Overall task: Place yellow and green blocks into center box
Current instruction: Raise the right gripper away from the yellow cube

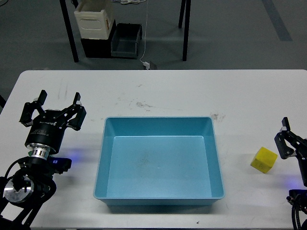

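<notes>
The yellow block [264, 159] lies on the white table to the right of the light-blue center box [158, 123], which holds nothing. My right gripper [284, 135] comes in at the right edge, just right of the yellow block and apart from it, fingers spread open. On the other side, left of the box, my left gripper [55, 106] points away from me. Its fingers are spread wide with nothing seen between them. The green block is not visible in this view.
The white table [158, 86] has faint scuff marks behind the box. On the floor beyond the table stand a cream bin [94, 19], a dark crate [125, 40] and black table legs [72, 40].
</notes>
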Controlling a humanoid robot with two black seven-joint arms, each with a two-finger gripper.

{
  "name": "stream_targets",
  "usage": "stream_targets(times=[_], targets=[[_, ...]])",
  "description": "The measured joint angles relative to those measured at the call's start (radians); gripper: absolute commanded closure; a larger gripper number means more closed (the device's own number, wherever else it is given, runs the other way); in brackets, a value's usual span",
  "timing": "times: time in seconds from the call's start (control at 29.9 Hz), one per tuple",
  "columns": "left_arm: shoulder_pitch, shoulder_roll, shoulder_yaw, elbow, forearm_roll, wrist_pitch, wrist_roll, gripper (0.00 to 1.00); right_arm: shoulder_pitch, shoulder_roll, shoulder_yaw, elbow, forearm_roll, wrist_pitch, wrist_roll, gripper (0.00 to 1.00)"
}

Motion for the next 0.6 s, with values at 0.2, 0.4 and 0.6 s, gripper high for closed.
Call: stream_targets(times=[0.2, 0.4, 0.6], targets=[[0.003, -0.010, -0.007, 0.000, 0.000, 0.000, -0.002, 0.00, -0.002, 0.036, 0.000, -0.008, -0.011, 0.004, 0.008, 0.00], [0.001, -0.017, -0.013, 0.002, 0.001, -0.002, -0.004, 0.00, 0.041, 0.026, 0.056, -0.033, -0.249, 0.013, 0.020, 0.00], [0.002, -0.021, -0.013, 0.010, 0.001, -0.001, -0.003, 0.00, 0.146, -0.013, 0.198, -0.034, -0.858, -0.002, 0.022, 0.00]])
